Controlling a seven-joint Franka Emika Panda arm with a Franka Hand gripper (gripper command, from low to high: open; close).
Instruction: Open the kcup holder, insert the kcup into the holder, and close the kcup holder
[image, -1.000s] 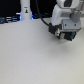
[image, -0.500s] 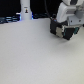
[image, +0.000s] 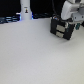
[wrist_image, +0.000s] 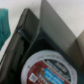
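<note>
The pod lid (wrist_image: 47, 69) in the wrist view carries a printed label with red and blue patches, but the lettering is too blurred to read.

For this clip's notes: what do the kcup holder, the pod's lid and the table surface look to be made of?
The kcup holder looks like matte black plastic: dark and boxy, with only dull highlights, though metal cannot be ruled out. The kcup lid looks like printed foil or film: flat, grey-rimmed, with red and blue label patches. The table is plain white and matte, perhaps laminate; blur hides any texture.

Kcup holder (image: 61, 28) on table (image: 35, 55), exterior view's right; white column far left behind.
</note>
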